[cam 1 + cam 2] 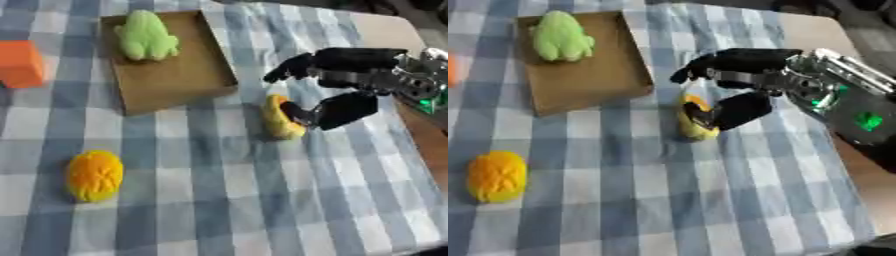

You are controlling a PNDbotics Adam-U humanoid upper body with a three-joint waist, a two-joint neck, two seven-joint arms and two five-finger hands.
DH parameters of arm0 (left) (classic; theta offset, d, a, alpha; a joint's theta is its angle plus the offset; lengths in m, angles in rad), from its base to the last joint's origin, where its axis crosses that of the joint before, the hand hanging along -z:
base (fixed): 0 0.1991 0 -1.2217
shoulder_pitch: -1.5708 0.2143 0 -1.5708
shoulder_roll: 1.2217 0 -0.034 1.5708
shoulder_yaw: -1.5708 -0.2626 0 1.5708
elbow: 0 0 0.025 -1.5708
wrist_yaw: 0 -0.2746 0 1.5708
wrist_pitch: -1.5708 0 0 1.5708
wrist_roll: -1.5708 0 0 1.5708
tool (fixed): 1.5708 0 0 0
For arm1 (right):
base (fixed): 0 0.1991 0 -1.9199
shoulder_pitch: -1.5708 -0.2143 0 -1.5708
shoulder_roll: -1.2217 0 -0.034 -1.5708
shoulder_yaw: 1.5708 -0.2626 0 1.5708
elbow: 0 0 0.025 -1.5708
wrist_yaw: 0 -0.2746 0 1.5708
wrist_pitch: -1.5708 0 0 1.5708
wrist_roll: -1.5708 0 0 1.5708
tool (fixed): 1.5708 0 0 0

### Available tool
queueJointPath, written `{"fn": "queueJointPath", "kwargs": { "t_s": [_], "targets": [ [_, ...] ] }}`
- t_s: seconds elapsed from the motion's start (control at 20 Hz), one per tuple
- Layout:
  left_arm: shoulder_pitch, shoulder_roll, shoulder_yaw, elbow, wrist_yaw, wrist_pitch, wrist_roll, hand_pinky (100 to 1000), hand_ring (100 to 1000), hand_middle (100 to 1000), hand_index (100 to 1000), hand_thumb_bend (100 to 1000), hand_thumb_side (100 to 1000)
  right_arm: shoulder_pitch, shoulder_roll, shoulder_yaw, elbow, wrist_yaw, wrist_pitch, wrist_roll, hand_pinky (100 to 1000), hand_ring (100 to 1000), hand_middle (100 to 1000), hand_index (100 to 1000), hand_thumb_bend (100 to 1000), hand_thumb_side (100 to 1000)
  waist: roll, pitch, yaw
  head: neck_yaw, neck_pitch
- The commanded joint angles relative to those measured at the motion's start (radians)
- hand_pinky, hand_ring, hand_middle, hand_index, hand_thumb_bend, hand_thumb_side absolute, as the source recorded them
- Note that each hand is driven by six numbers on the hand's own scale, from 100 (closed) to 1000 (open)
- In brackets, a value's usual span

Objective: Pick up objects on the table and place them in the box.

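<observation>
Orange lump [94, 175] nearest; yellow piece [281, 118] half hidden behind right hand [346, 75] fingers [337, 111].

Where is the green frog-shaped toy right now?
The green frog-shaped toy lies inside the shallow brown cardboard box, at its far end, upper left in the left eye view, to the right of the orange block.

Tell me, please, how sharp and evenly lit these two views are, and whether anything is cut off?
Left eye view: soft all over; light even, with faint shadows beside the box and yellow toy; orange block cut by the left edge. Right eye view: equally blurred; right hand edges smeared; green glow on the forearm.
</observation>
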Motion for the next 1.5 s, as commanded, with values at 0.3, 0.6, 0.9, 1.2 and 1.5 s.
{"fn": "queueJointPath", "kwargs": {
  "t_s": [0.3,0.6,0.9,1.2,1.5],
  "targets": [
    [-0.009,0.009,0.004,-0.018,0.006,0.000,-0.007,903,720,808,868,100,703,0.008,-0.014,-0.014,0.043,0.075,-0.022,0.007,848,930,903,981,100,762,0.008,-0.016,-0.002,0.002,-0.015],
    [-0.009,0.005,0.005,-0.018,0.009,0.000,-0.009,903,721,809,869,100,708,0.017,-0.003,-0.008,0.059,0.093,-0.044,0.028,849,931,899,959,100,800,0.008,-0.014,0.002,0.003,-0.018],
    [-0.013,0.001,0.001,-0.018,0.013,0.000,-0.014,902,721,809,868,100,712,0.004,0.019,0.002,0.092,0.142,-0.061,0.030,847,932,890,932,100,740,0.008,-0.010,0.009,0.002,-0.023],
    [-0.015,-0.005,-0.001,-0.018,0.015,0.002,-0.016,902,720,808,866,100,717,-0.012,0.058,0.012,0.178,0.241,-0.076,-0.007,837,918,884,955,100,702,0.006,-0.006,0.017,-0.002,-0.026],
    [-0.016,-0.009,-0.003,-0.018,0.018,0.001,-0.020,902,721,809,866,100,720,-0.017,0.096,0.031,0.253,0.320,-0.102,-0.017,834,917,886,970,100,711,0.007,-0.004,0.021,-0.010,-0.026]
  ]
}}
